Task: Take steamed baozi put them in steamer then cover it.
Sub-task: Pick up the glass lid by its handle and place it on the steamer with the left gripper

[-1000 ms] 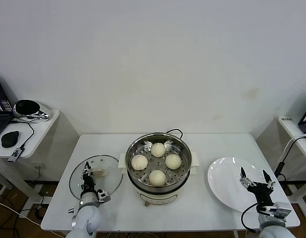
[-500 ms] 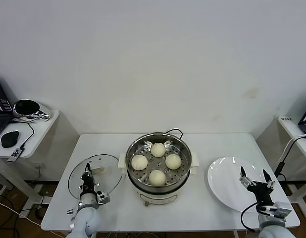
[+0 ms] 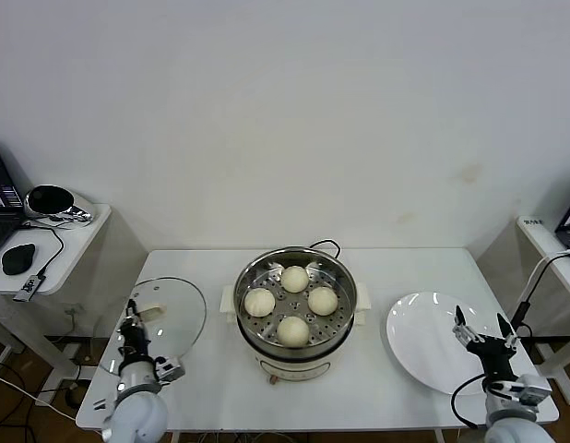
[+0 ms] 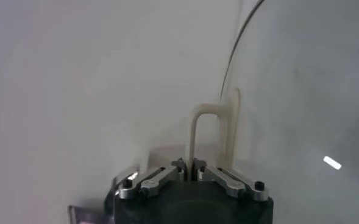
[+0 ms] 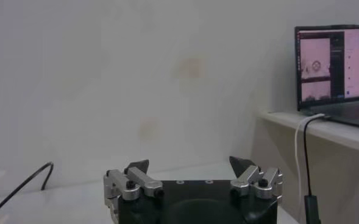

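Observation:
Several cream-white steamed baozi (image 3: pixel 293 329) lie on the perforated tray of the steel steamer (image 3: pixel 295 346) at the table's middle. The clear glass cover (image 3: pixel 170 318) is raised and tilted at the table's left edge. My left gripper (image 3: pixel 132 325) is shut on its cream bar handle (image 4: pixel 208 131), whose leg runs between the closed jaws in the left wrist view. My right gripper (image 3: pixel 481 329) stands open over the near right of the table, beside the plate, with nothing between its fingers (image 5: pixel 243 165).
A flat white plate (image 3: pixel 431 353) lies right of the steamer. A black cord (image 3: pixel 326 245) runs from behind the pot. Side tables stand to the left (image 3: pixel 45 258) and right (image 3: pixel 543 235); a laptop (image 5: pixel 334 67) sits on the right one.
My left gripper closed on the cover's handle and lifted the cover off the table, tilting it and carrying it leftward. The right gripper shifted slightly right.

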You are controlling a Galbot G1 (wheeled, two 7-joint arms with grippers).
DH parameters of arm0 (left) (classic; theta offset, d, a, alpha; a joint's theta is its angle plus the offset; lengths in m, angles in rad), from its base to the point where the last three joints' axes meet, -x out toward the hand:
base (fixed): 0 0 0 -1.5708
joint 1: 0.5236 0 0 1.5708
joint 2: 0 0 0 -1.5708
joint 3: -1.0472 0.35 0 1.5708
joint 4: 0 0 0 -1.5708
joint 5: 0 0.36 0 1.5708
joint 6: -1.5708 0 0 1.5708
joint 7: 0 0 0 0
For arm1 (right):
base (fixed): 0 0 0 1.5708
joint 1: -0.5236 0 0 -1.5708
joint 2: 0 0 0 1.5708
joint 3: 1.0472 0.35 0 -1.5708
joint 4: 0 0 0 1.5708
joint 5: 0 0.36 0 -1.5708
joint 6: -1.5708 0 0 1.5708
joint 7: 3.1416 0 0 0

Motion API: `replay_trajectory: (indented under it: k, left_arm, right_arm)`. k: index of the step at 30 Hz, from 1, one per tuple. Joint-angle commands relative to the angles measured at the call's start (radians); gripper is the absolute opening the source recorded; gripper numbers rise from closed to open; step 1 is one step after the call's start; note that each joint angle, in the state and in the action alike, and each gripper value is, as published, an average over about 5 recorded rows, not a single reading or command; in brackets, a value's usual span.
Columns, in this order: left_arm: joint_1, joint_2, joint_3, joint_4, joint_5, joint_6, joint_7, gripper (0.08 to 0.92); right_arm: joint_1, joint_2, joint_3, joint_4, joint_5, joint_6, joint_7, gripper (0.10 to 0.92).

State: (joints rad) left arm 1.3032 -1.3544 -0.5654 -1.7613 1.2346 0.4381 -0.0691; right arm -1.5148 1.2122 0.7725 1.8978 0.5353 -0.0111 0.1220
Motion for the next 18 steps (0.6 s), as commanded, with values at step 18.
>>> replay_trajectory:
  k: [18]
  left_arm:
    - [-0.207, -0.167, 0.380, -0.228, 0.360, 0.262, 0.341, 0.146]
  right_arm:
    - [-0.022, 0.132, 0.037, -0.024, -0.127, 0.044, -0.025, 0.823]
